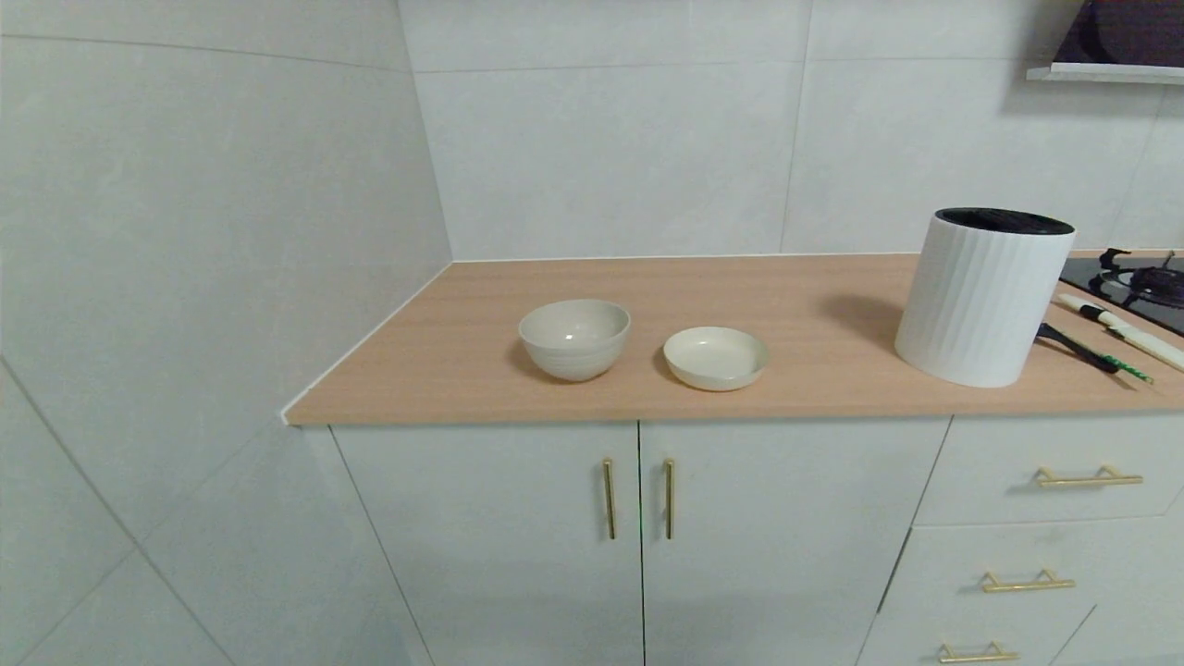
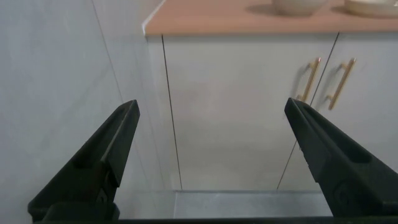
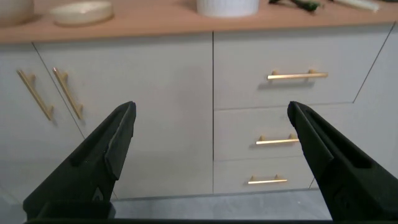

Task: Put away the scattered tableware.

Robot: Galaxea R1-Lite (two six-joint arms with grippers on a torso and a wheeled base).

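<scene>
- Head view: the task looks to be at its start, with nothing picked up. A deep, rounded bowl (image 1: 574,338) with faint ribs on its glazed, off-white wall stands on the wood-grain desk (image 1: 814,305). Just beside it, not touching, lies a shallow cream dish (image 1: 716,357). Well apart, towards the robot's right, stands a tall white ribbed holder (image 1: 983,296) with a dark top. Past it lie slim utensils (image 1: 1101,338), one pale and one black-handled, near a black hob (image 1: 1133,282).
- Head view, next move: I judge an arm must rise to desk height and close on a rim. The smooth glaze could slip, so a firm pinch over the bowl's lip seems wise.
- Left wrist view: the left hand (image 2: 211,109) is spread wide, holding nothing. It sits low, facing plain matte cupboard doors (image 2: 249,112) with slender brass bar handles (image 2: 309,79). The bowl's base shows on the desk edge above.
- Right wrist view: the right hand (image 3: 211,111) is likewise parted and holds nothing. It faces the drawers (image 3: 292,99), below the dish and the holder.
</scene>
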